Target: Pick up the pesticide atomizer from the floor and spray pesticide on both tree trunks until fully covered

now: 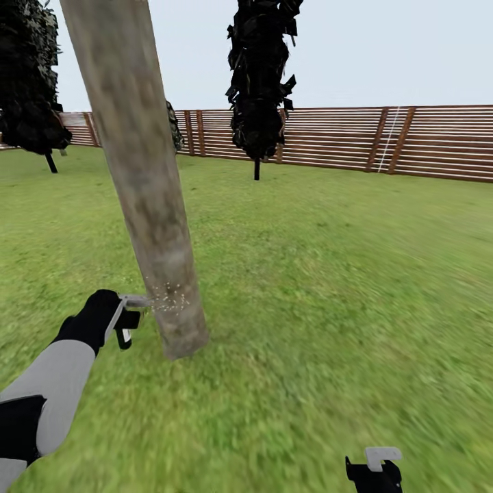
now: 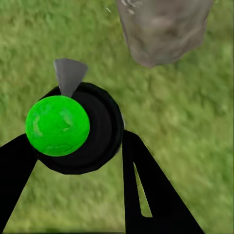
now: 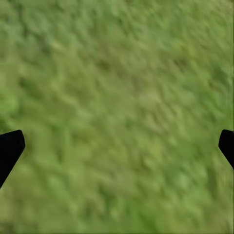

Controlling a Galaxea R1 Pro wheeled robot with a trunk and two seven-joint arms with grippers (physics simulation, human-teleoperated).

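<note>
Left gripper (image 1: 129,322): we see it clamped on the pesticide atomizer (image 2: 73,127), low down and just beside the tree trunk (image 1: 147,192), nozzle toward the bark.
Atomizer from the left wrist: a round black body with a bright green cap (image 2: 57,125) and a grey nozzle wedge, sitting between the two black fingers (image 2: 146,190).
Handling: we judge it light, rigid and smooth, so likely to twist in the grip; the round body is the place to hold, leaving the nozzle free.
Pesticide (image 1: 168,299): fine white specks on the trunk near its base; the bark above looks bare.
Right gripper (image 1: 373,472): fingertips spread wide over grass (image 3: 117,117), holding nothing.
Hard to make out: the trunk's far side is hidden from us, its top is cut off, and the specks are too faint to judge coverage.
Second tree: we cannot pick it out; dark narrow trees (image 1: 260,82) stand before the fence (image 1: 424,140).
</note>
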